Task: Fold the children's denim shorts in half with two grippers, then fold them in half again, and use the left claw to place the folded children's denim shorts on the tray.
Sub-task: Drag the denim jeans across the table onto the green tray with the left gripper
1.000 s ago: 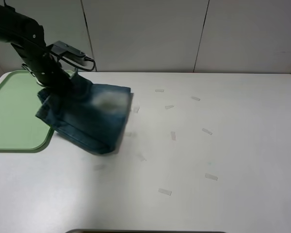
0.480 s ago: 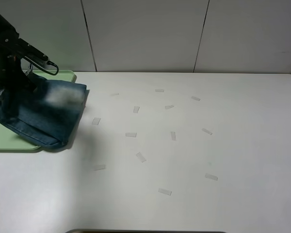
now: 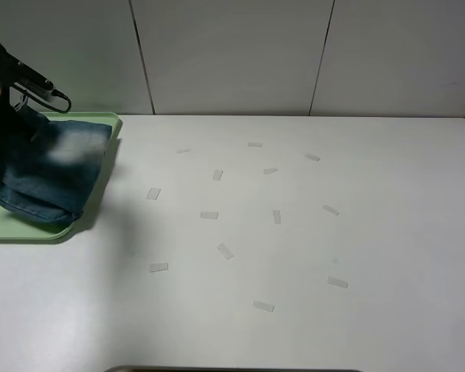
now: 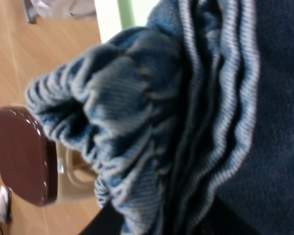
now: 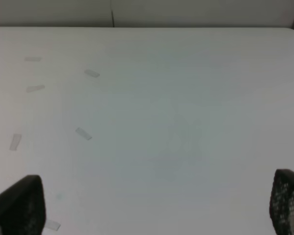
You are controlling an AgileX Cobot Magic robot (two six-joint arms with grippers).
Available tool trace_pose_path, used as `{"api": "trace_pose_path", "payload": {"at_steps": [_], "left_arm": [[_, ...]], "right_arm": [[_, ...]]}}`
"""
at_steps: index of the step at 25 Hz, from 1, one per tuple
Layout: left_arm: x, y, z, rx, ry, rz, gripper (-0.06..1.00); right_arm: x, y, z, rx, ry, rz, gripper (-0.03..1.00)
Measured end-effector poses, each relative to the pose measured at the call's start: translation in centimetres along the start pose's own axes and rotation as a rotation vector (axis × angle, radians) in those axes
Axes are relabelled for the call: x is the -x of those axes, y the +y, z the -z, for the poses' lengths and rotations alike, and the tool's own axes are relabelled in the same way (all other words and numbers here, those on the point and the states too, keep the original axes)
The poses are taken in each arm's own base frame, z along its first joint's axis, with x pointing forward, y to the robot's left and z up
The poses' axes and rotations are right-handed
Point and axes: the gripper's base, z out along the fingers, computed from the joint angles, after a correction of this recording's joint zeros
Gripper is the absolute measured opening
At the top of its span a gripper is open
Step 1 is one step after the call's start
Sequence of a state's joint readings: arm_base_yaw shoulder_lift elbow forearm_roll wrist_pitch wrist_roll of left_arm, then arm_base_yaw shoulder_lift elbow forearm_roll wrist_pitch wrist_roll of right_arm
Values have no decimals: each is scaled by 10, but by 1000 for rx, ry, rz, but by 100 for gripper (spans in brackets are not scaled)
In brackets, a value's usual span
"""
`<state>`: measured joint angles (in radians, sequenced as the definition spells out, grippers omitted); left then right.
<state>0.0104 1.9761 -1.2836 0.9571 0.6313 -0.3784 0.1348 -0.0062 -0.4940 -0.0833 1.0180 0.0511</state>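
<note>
Left tool [image 3: 15,128] grips folded shorts [image 3: 50,174] — hanging over tray [image 3: 15,231].

Readable text: I find none in any view.
Children's denim shorts [image 3: 50,174]: I read no label or brand on the fabric; in the left wrist view only ribbed waistband and seams show.
Tray [image 3: 15,230]: plain green, I see no marking.
Tape strips [image 3: 225,250] on the worktop [image 3: 310,248]: blank as far as I can tell, too small for lettering.
Wall panels [image 3: 232,54]: I see no signs.
</note>
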Motion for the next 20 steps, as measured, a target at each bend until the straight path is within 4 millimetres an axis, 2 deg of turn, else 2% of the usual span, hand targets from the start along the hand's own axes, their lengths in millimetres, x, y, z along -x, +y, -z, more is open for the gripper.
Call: {"api": "trace_pose_path", "payload": {"at_steps": [10,20], "left_arm": [[7,5,0,55,-79,-79,19],[8,4,0,47,-90,-75,19]], "right_arm": [[0,0,0,-5,0,2,69],[0,-1,0,-7,0,3,69]]}}
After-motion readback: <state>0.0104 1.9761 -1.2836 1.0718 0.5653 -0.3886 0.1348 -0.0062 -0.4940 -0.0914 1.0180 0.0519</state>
